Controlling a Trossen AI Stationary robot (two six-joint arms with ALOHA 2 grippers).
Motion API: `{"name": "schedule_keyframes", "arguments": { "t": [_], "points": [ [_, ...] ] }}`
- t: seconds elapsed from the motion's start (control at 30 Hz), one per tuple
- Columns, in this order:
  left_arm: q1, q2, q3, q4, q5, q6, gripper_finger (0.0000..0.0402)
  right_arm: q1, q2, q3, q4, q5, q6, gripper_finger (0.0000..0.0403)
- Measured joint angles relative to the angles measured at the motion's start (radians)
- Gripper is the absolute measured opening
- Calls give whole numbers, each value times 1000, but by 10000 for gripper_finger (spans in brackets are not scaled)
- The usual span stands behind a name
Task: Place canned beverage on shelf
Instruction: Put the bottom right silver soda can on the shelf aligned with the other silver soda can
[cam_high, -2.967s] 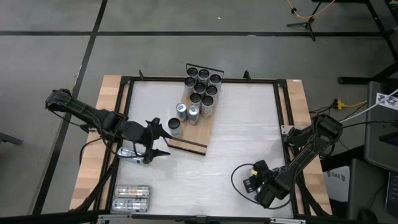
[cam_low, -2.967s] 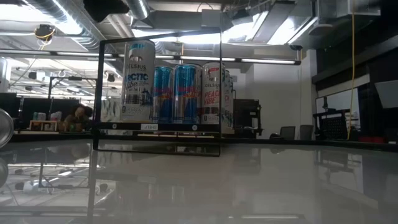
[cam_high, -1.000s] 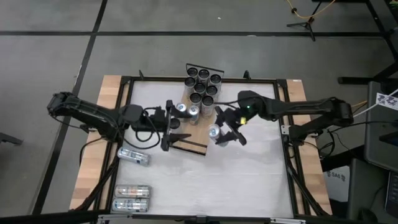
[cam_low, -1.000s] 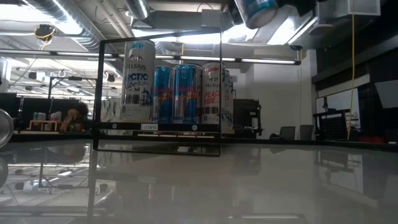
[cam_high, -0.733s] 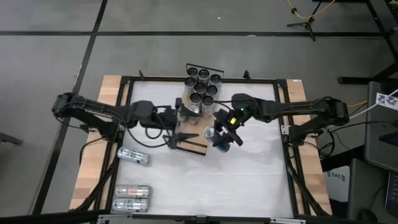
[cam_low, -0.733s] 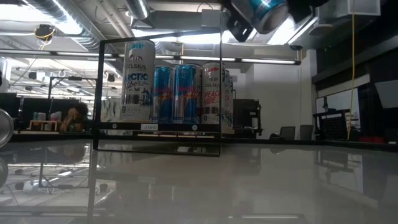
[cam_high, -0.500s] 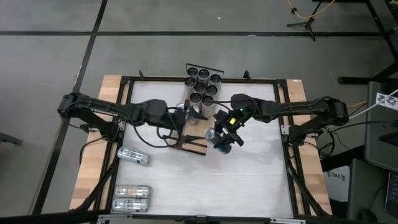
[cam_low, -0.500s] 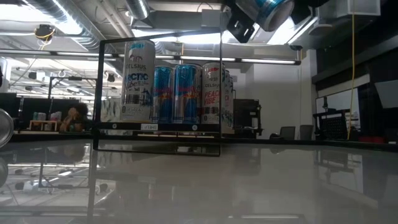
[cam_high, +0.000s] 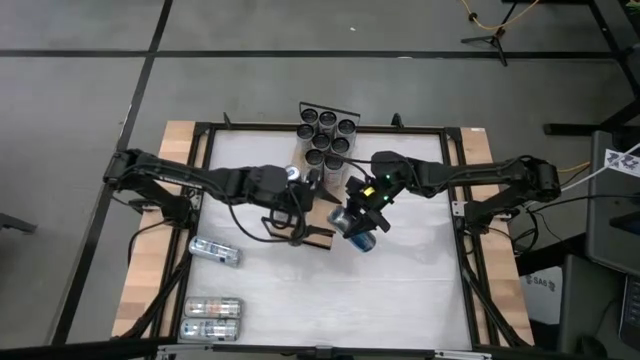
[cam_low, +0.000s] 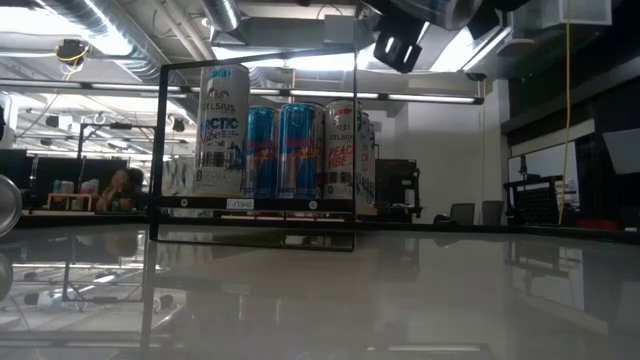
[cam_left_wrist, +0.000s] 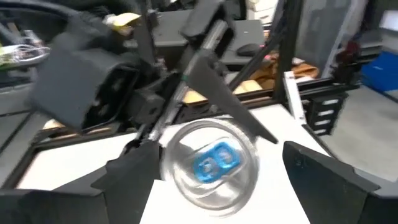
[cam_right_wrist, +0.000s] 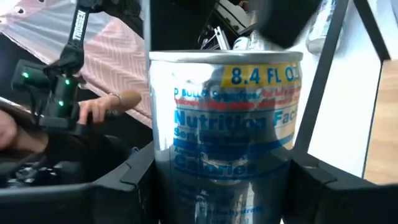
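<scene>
My right gripper (cam_high: 362, 212) is shut on a blue and silver can (cam_high: 358, 228), held in the air just off the near right corner of the shelf (cam_high: 328, 203). The can fills the right wrist view (cam_right_wrist: 224, 143). My left gripper (cam_high: 306, 226) is open over the shelf's near end and faces the can's top (cam_left_wrist: 211, 165). Its fingers stand on either side of that top without touching it. Several cans (cam_high: 325, 138) stand on their bases at the shelf's far end. They also show in the low view (cam_low: 285, 150). My right gripper pinches the can's side wall (cam_right_wrist: 163, 180) between its two fingers (cam_right_wrist: 134, 180), which lie across the can. The fingers come slanting from the table's far right. The can is lifted clear of table and shelf. It is tipped over, with its top toward my left gripper.
One can (cam_high: 214, 250) lies on the table near the left edge, and two more (cam_high: 211, 317) lie at the near left corner. A silver can (cam_high: 293, 175) stands on the shelf beside my left arm. The black wire rail (cam_low: 160, 150) stands at the shelf's end.
My left gripper has gone toward the table's right, over the shelf's near end and up to the held can. My right gripper has tipped the can from upright onto its side, top toward my left gripper, and risen and moved toward the far edge and the table's middle.
</scene>
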Motion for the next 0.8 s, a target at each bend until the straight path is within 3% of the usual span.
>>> {"name": "schedule_keyframes", "arguments": {
  "t": [0.37,0.8],
  "points": [
    [16,19,0,3,15,-41,337,1,0,0,2,-29,47,222],
    [38,83,0,39,143,-103,337,1,0,0,0,-19,126,222]
  ]
}}
